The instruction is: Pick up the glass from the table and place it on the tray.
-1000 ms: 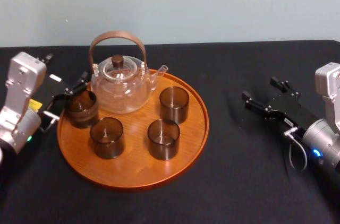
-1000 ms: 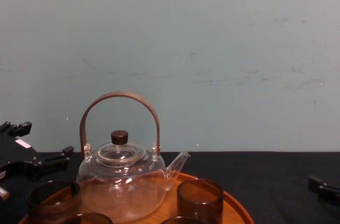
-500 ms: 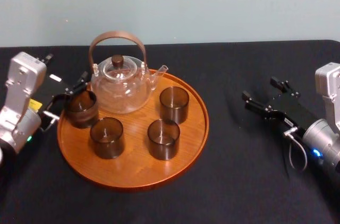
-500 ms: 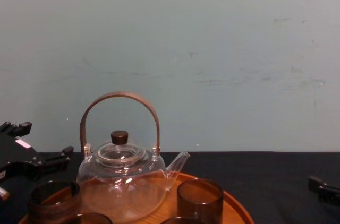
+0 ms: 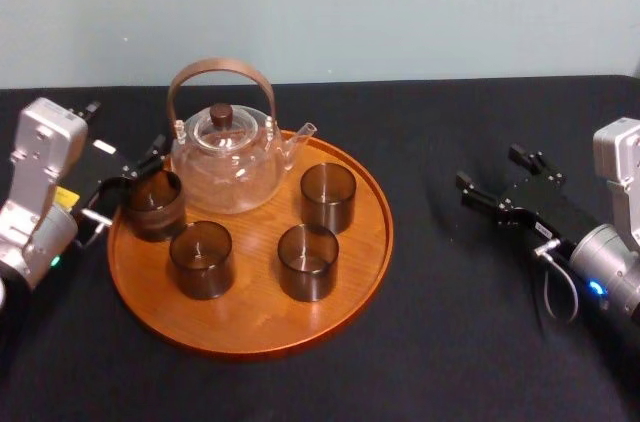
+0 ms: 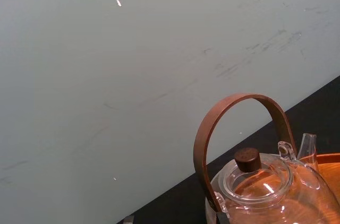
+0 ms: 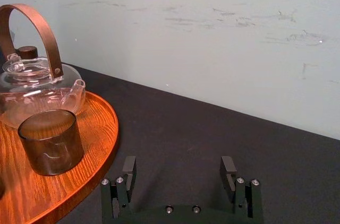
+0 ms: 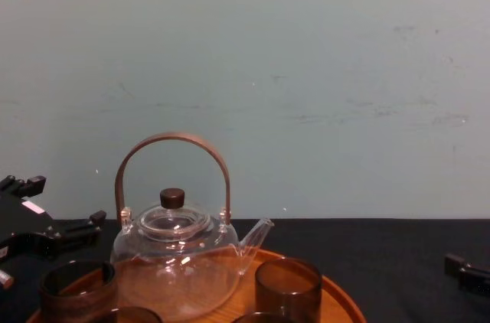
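The glass (image 5: 153, 204) stands upright on the tray (image 5: 250, 342), at the rim nearest the left hand (image 5: 128, 185). The left hand is spread, both fingers beyond the glass; contact between fingers and glass cannot be confirmed. In the chest view the same glass (image 8: 76, 288) sits just in front of the left hand (image 8: 47, 237), whose near finger reaches towards the teapot (image 8: 178, 258).

The teapot (image 5: 225, 157) (clear body, brown hoop handle, dark lid knob) stands on the tray just beyond the left hand's fingertips. Three other glasses (image 5: 308, 262) stand upright on the tray, farther from the left hand, each apart from its neighbours.

The right hand (image 5: 490, 170) is low over the black surface (image 5: 420, 342), well apart from the tray. Its fingers are spread with nothing between them, confirmed in the right wrist view (image 7: 180, 173).
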Controlling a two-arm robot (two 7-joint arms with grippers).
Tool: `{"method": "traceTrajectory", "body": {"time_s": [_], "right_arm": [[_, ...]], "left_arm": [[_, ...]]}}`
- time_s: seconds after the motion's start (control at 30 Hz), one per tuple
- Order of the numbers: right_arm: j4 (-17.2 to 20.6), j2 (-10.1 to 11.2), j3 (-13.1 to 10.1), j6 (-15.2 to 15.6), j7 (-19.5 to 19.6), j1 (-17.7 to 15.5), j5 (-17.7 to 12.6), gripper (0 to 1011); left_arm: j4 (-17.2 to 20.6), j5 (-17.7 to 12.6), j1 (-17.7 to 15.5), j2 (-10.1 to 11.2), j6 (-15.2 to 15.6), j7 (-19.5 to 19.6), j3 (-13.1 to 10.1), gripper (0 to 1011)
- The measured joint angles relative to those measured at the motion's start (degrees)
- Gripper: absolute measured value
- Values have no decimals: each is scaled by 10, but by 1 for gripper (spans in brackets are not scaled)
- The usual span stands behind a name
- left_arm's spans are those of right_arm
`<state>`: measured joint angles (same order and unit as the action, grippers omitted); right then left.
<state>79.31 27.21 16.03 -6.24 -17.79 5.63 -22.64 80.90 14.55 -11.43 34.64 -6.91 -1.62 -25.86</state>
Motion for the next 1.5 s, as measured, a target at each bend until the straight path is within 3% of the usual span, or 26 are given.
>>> {"method": "traceTrajectory", "body": {"time_s": [1.5], "right_arm": [[0,0,0,0,0,0,0,1002]], "left_arm": [[0,0,0,0,0,0,0,1001]]}}
